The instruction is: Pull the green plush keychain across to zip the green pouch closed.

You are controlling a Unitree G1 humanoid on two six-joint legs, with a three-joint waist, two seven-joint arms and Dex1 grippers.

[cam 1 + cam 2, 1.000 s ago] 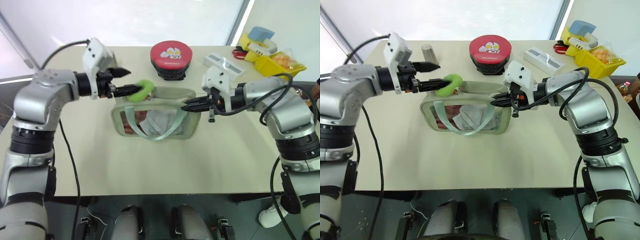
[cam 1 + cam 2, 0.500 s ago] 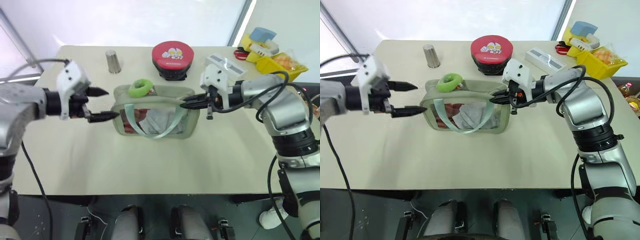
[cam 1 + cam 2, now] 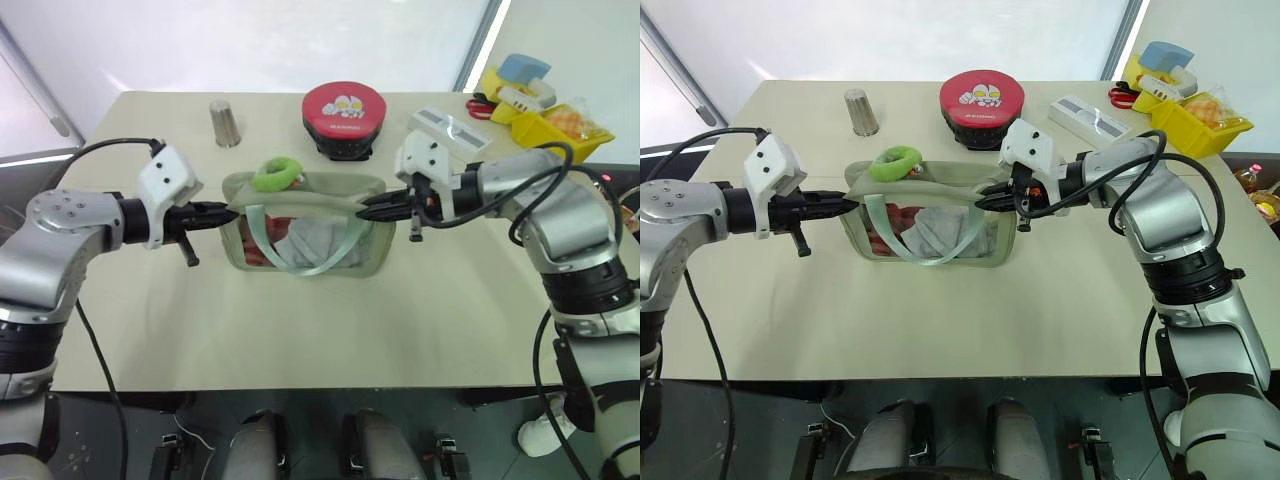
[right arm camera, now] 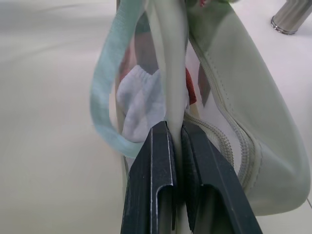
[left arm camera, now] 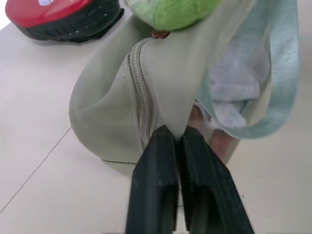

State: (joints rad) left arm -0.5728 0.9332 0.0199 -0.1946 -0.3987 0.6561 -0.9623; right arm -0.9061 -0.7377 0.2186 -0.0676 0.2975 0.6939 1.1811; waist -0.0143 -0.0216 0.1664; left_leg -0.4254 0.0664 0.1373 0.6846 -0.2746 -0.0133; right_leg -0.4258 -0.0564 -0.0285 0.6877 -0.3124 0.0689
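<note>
with both grippers clamped tight on opposite ends of the green pouch [image 3: 305, 225], left gripper [image 3: 226, 213] and right gripper [image 3: 363, 211], best to hold the fabric taut while freeing 1 for the green plush keychain [image 3: 277, 174] at the left end.

Round red case [image 3: 344, 118] with cartoon print at far table [image 3: 300, 330] edge, centre. Metal cup [image 3: 224, 122] upright, well left of it. White box [image 3: 448, 127] to its right. Yellow bins [image 3: 545, 120] with assorted items off the far right corner.
</note>
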